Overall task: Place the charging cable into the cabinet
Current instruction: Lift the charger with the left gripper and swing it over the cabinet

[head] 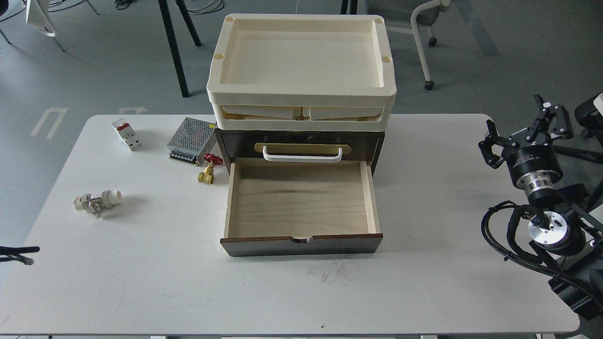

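The cabinet (pixel 301 141) is a dark brown drawer unit at the table's middle. Its lower drawer (pixel 301 200) is pulled out toward me and its light wood interior is empty. The upper drawer is shut, with a white handle (pixel 301 154) on a brass plate. Only a white piece (pixel 38 19) shows at the top left corner, high off the table; it looks like part of the charging cable. My left gripper is out of view. My right gripper (pixel 523 127) is open and empty, just off the table's right edge.
Cream plastic trays (pixel 301 94) are stacked on the cabinet. Left of it lie a perforated metal box (pixel 191 136), a white breaker with a red switch (pixel 126 134), a brass valve (pixel 207 172) and a small white fitting (pixel 98 200). A black arm part (pixel 14 254) pokes in at the left edge.
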